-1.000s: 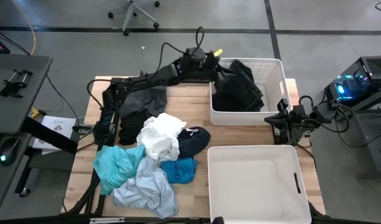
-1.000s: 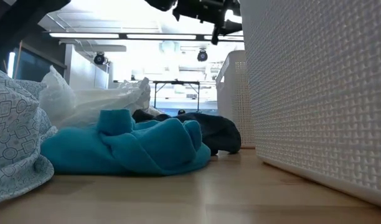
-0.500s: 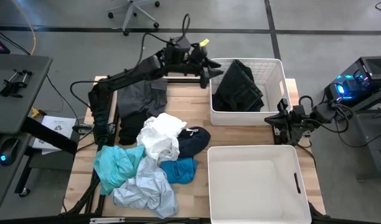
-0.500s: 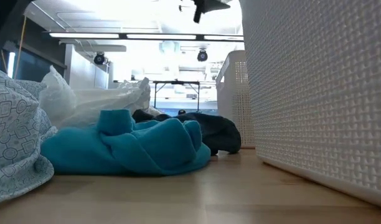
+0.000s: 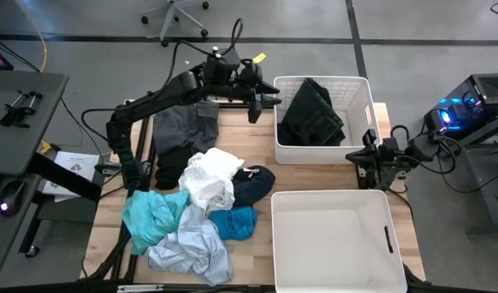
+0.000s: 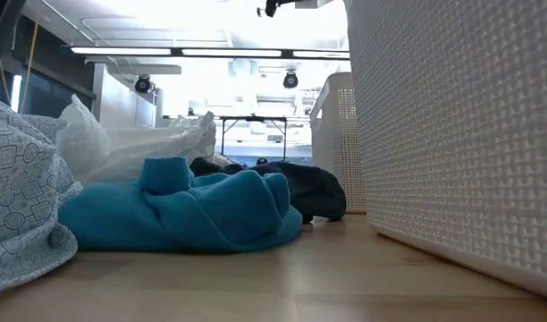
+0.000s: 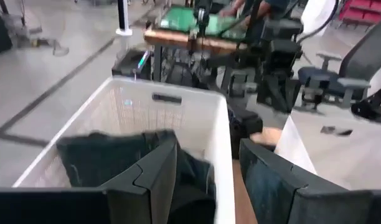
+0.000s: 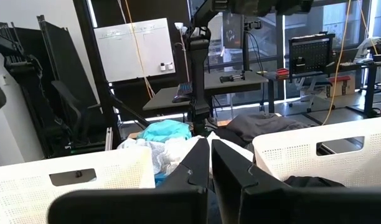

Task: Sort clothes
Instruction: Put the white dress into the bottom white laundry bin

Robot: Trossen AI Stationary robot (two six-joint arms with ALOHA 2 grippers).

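Observation:
A black garment [image 5: 312, 110] lies inside the far white bin [image 5: 364, 91]; it also shows in the left wrist view [image 7: 116, 158]. My left gripper [image 5: 264, 105] is open and empty above the table, just left of that bin's left wall [image 7: 225, 143]. The other clothes lie in a pile on the table's left half: grey [image 5: 184, 126], black [image 5: 171, 163], white [image 5: 208, 179], navy [image 5: 255, 184], teal [image 5: 233, 221], light teal [image 5: 150, 216] and pale blue patterned [image 5: 188, 248]. My right gripper [image 5: 368, 156] is shut and empty between the two bins at the table's right edge.
A second white bin [image 5: 330, 240] stands at the near right with nothing in it. The bins take up the table's right half. A strip of bare wood [image 5: 247, 146] runs between the pile and the bins. An office chair [image 5: 176, 16] stands beyond the far edge.
My left gripper has drawn back from over the far bin toward the table's left, rising out of the low view. The black garment still lies inside the bin.

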